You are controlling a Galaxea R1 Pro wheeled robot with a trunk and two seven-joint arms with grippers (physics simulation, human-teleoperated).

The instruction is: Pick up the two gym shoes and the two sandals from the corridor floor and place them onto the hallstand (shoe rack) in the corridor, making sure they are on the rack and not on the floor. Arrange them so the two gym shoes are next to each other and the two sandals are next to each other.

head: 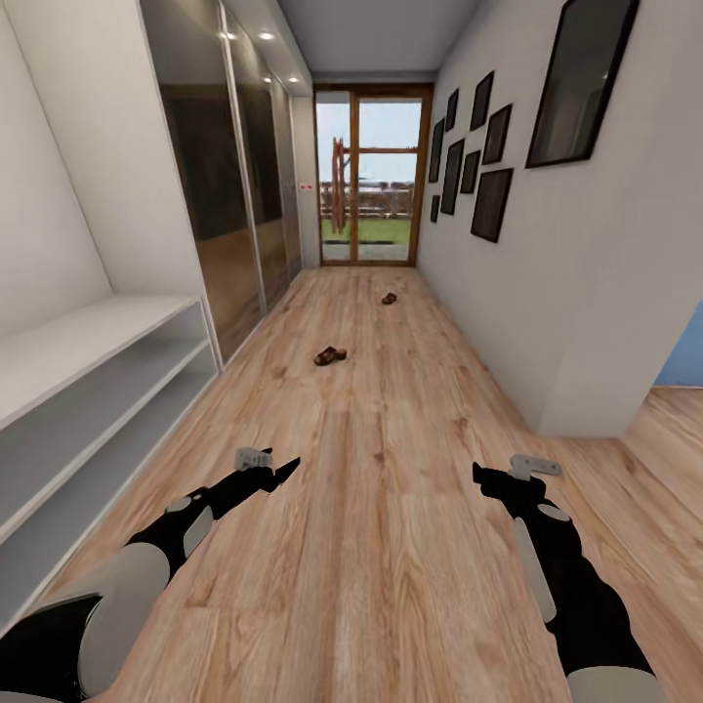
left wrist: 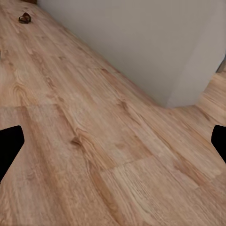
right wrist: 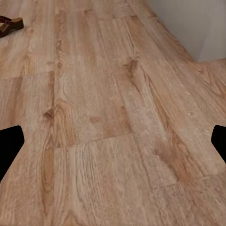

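Hovering low over the corridor floor, the left gripper and right gripper both stand spread wide, holding nothing. A white two-tier rack lines the left wall. Farther on lies the near sandal, the far sandal beyond, toward the glass door.
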